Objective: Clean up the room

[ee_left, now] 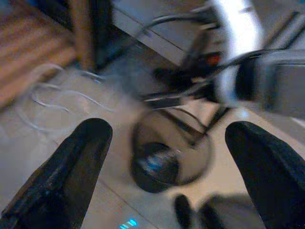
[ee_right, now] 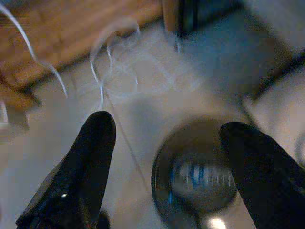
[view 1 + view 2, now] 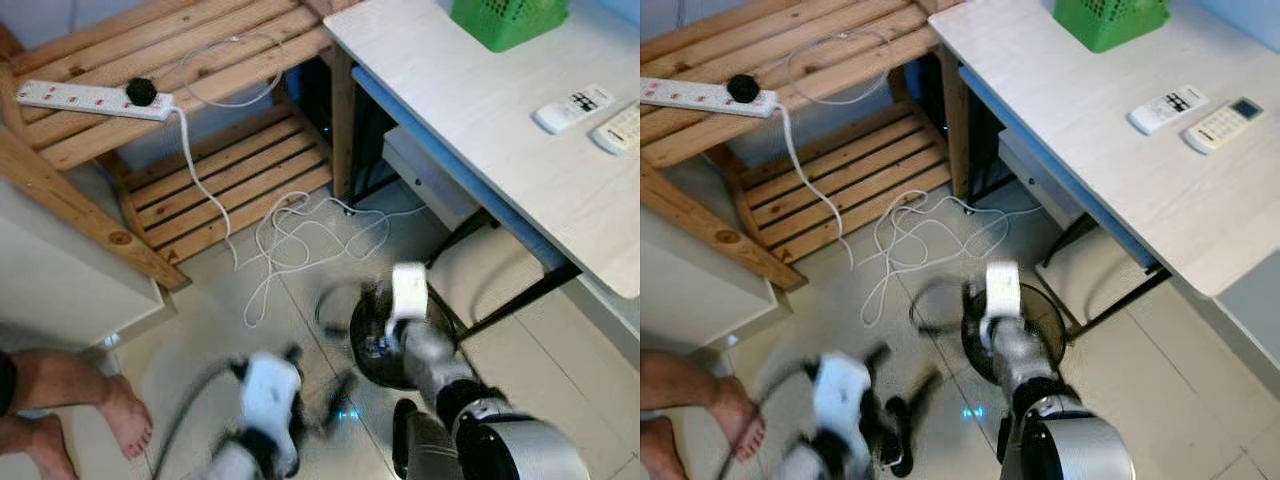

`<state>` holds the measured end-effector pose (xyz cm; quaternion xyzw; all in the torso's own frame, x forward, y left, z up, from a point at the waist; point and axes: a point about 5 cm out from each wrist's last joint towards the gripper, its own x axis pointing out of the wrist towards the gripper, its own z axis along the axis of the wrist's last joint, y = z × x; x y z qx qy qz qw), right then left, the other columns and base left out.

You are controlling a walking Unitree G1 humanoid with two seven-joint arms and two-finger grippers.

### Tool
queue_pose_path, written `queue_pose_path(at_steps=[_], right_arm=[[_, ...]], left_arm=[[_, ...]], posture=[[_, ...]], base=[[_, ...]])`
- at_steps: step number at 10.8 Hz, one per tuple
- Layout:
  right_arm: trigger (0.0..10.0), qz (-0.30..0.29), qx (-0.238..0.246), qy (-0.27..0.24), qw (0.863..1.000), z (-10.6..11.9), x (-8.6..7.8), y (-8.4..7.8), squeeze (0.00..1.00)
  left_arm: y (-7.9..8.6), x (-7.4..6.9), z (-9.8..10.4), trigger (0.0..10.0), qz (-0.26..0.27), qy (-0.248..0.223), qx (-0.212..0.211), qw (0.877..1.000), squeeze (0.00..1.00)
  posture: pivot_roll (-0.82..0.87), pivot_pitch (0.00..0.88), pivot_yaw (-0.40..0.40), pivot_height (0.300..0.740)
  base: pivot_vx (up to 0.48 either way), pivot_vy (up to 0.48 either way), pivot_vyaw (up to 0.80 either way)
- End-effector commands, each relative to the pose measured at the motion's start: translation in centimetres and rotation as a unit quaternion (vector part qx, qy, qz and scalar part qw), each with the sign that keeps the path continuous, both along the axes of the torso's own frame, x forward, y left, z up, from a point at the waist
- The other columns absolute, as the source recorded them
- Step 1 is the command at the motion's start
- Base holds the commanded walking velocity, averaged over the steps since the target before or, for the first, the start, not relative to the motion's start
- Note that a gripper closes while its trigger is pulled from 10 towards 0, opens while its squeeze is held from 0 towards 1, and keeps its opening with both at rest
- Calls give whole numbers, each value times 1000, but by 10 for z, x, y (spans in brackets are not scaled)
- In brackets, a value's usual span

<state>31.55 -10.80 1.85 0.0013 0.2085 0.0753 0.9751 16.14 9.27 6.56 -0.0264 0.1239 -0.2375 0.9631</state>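
A round black wire bin [image 3: 356, 338] stands on the tiled floor beside the table's legs. Something blue and white [image 2: 200, 175] lies in its bottom, too blurred to name. My right arm [image 3: 412, 300] reaches over the bin. In the right wrist view, the right gripper [image 2: 167, 126] is open just above the bin's rim [image 2: 157, 177], with nothing between its fingers. My left arm [image 3: 268, 395] is low at the left. The left gripper [image 1: 169, 131] is also open and empty, and points toward the bin [image 1: 143, 171] and the right arm.
A tangled white cable [image 3: 300, 232] lies on the floor and runs up to a power strip [image 3: 90, 97] on the wooden shelf [image 3: 230, 170]. The pale table [image 3: 480, 150] holds a green basket [image 3: 505, 20] and two remotes [image 3: 572, 108]. A person's bare foot [image 3: 122, 415] is at the left.
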Motion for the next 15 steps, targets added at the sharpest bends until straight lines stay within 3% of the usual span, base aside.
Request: queue_pose_path(at_steps=[1, 4, 6, 7, 9, 10, 13, 15], right_arm=[[10000, 3, 4, -10, 1000, -1, -3, -1, 0], [10000, -51, 5, -152, 987, 31, -3, -57, 0], [10000, -33, 6, -207, 978, 47, -19, -71, 0], [10000, -42, -14, -251, 967, 63, -30, -84, 0], [10000, -56, -31, -261, 963, 68, -38, -96, 0], [10000, -75, -5, -233, 970, 59, -43, -95, 0], [10000, -38, 29, -204, 978, 51, -34, -57, 0], [10000, -12, 36, -199, 979, 52, -29, -46, 0]], left_arm=[[8, -3, -5, 10000, 15, 7, 14, 1000, 0], [43, 20, 21, 10000, 62, -95, 66, 991, 0], [57, 41, 36, 10000, 98, -146, 83, 981, 0], [68, 68, 42, 10000, 160, -163, 89, 970, 0], [67, 77, 39, 10000, 170, -163, 93, 967, 0], [60, 81, 33, 10000, 163, -159, 85, 970, 0], [48, 106, 31, 10000, 132, -153, 97, 974, 0], [42, 115, 33, 10000, 131, -151, 64, 978, 0]], posture=[[72, 187, 88, 740], [-48, 0, 115, 740], [-89, 0, 122, 740], [-127, 0, 130, 740], [-186, 0, 137, 740], [-212, 0, 158, 740], [-215, 0, 201, 740], [-201, 0, 195, 740]], base=[[0, 0, 0], [0, 0, 0], [0, 0, 0], [0, 0, 0], [0, 0, 0], [0, 0, 0], [0, 0, 0], [373, -298, 0]])
